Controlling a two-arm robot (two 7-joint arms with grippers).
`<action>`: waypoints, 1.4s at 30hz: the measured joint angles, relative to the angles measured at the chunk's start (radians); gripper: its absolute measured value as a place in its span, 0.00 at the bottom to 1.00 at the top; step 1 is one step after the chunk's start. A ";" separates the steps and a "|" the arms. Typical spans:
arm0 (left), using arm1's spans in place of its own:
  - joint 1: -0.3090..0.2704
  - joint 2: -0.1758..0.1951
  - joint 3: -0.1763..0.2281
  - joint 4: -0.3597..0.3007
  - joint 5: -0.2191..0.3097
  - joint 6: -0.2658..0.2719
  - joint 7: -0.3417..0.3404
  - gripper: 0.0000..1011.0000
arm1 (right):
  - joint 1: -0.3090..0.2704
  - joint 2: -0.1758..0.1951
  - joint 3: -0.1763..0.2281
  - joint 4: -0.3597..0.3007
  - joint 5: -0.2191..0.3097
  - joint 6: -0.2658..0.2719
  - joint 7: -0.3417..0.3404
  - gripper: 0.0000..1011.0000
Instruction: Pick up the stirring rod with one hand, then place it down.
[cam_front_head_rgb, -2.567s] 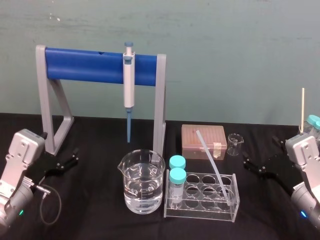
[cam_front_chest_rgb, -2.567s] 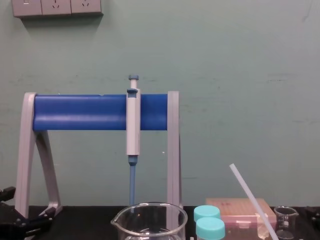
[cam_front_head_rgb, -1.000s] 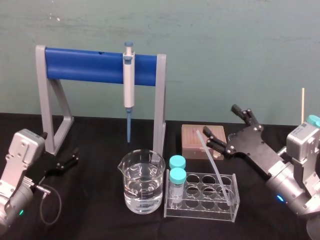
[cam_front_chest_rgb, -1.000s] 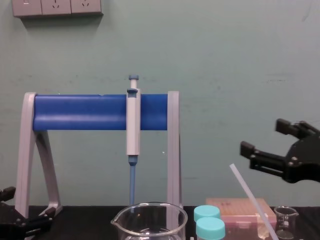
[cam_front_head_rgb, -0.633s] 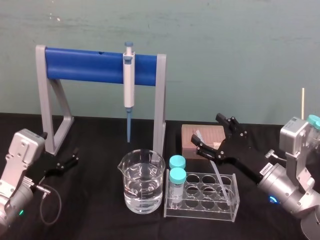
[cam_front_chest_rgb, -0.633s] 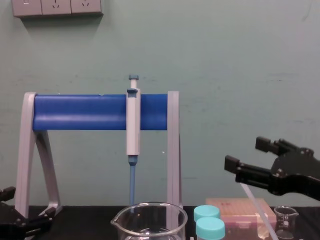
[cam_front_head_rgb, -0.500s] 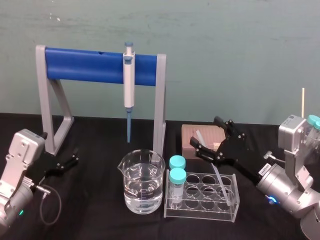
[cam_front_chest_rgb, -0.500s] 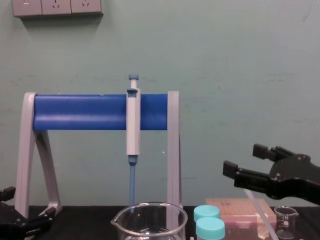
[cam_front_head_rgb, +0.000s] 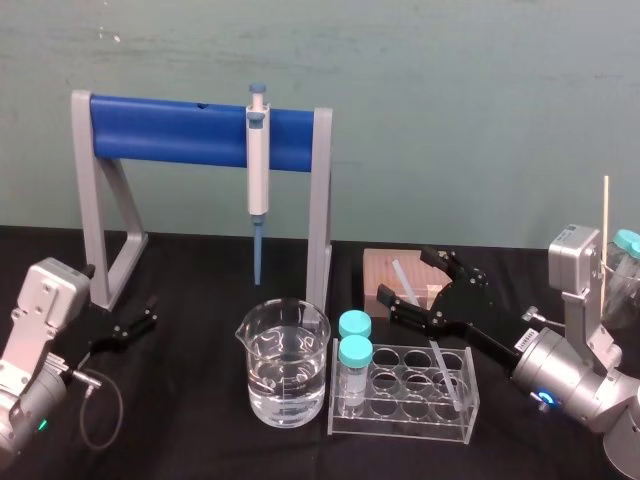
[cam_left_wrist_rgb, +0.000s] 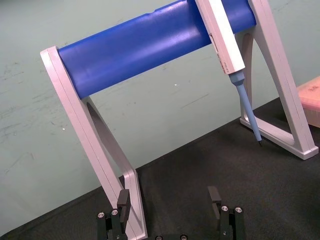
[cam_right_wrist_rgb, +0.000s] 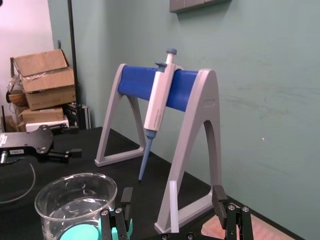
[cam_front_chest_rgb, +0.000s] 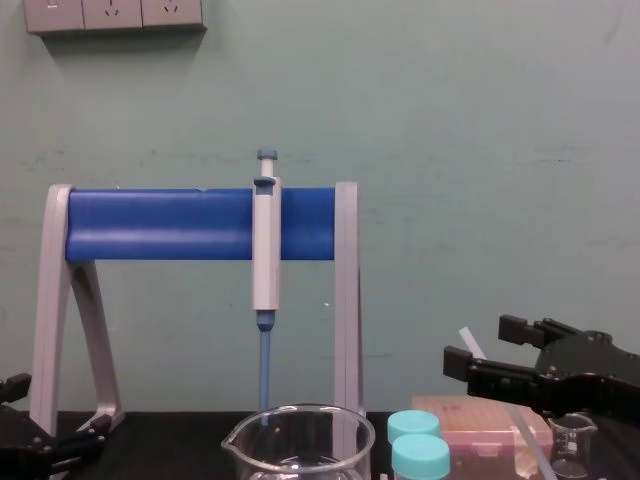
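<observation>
The stirring rod (cam_front_head_rgb: 446, 366) is a thin translucent white rod leaning in the clear tube rack (cam_front_head_rgb: 400, 412), its top tilted back and to the left. My right gripper (cam_front_head_rgb: 421, 284) is open around the rod's upper end, one black finger on each side with a gap to the rod. In the right wrist view the rod (cam_right_wrist_rgb: 173, 210) rises midway between the spread fingers of the right gripper (cam_right_wrist_rgb: 171, 196). The chest view shows the rod's tip (cam_front_chest_rgb: 468, 340) at the right gripper (cam_front_chest_rgb: 487, 347). My left gripper (cam_front_head_rgb: 138, 321) rests open at the left of the table, also seen in its wrist view (cam_left_wrist_rgb: 169, 196).
A grey stand with a blue bar (cam_front_head_rgb: 200, 130) holds a blue-tipped pipette (cam_front_head_rgb: 258, 170) at the back. A large beaker of water (cam_front_head_rgb: 284, 362) and two teal-capped tubes (cam_front_head_rgb: 354, 352) stand left of the rod. A pink box (cam_front_head_rgb: 385, 272) lies behind the gripper. A beaker of capped tubes (cam_front_head_rgb: 624, 280) is at far right.
My right gripper has come in from the right and risen, still open, until its fingers straddle the rod's top. The rod and my left arm have not moved.
</observation>
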 joint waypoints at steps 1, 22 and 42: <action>0.000 0.000 0.000 0.000 0.000 0.000 0.000 0.99 | 0.000 -0.001 0.001 0.002 0.000 0.003 0.001 0.99; 0.000 0.000 0.000 0.000 0.000 0.000 0.000 0.99 | 0.020 -0.021 0.028 0.048 -0.039 0.107 0.016 0.99; 0.000 0.000 0.000 0.000 0.000 0.000 0.000 0.99 | 0.021 -0.024 0.032 0.049 -0.058 0.116 0.007 0.99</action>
